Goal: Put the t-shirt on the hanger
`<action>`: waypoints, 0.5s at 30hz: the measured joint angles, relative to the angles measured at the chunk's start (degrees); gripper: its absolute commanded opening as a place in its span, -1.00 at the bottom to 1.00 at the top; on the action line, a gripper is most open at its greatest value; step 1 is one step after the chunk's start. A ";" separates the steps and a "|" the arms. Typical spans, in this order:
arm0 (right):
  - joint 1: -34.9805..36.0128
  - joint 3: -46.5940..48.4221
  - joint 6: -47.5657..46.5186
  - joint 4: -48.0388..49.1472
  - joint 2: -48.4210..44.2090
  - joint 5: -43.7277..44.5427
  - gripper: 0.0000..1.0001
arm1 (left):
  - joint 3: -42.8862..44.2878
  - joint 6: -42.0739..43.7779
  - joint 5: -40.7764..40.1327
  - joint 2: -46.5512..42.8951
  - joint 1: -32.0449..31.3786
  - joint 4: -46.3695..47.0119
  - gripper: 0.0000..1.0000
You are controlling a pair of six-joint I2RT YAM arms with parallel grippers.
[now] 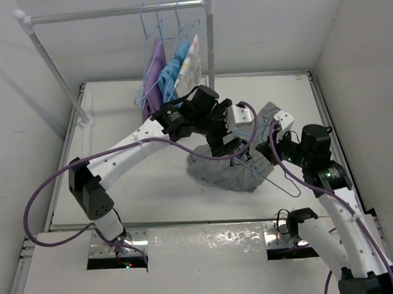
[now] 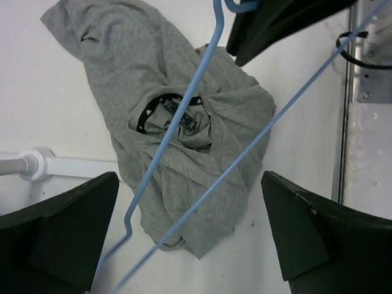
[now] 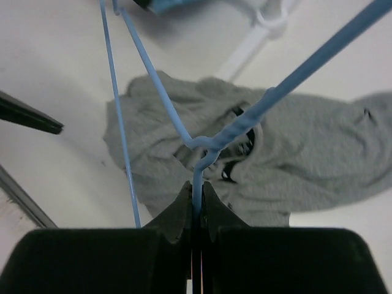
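Right wrist view shows the right end effector [image 3: 195,191] closed tight on the hanger [image 3: 306,67], its two fingers pinching the light-blue wire just below the twisted neck. From there the triangular frame stretches away over the t-shirt [image 3: 318,153]. The grey t-shirt lies crumpled in a heap on the white desk [image 1: 152,189], right of centre in the top external view and between the two arms. Its collar faces up, showing a dark inner band and a label. The left end effector [image 2: 190,184] hovers above the heap with its fingers spread wide and the hanger's wires between them. In its own view one of the hanger's wires crosses over the collar and another beside it, and whether they touch the fabric cannot be told. At the far edge stands a white rack [image 1: 110,13] with three garments [image 1: 176,69] hanging on it, purple, light-blue and floral.
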 measured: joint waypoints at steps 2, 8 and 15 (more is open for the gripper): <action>0.00 -0.17 1.07 -1.44 2.01 4.37 -1.00 | 2.49 -2.16 -1.55 2.67 0.00 0.17 1.00; 0.00 -0.35 3.50 -5.68 5.64 15.23 -1.00 | 13.00 -6.82 -5.90 8.17 0.00 2.58 1.00; 0.00 0.04 7.37 -11.78 3.87 31.32 -1.00 | 8.37 -11.82 -9.79 5.29 0.00 5.79 0.12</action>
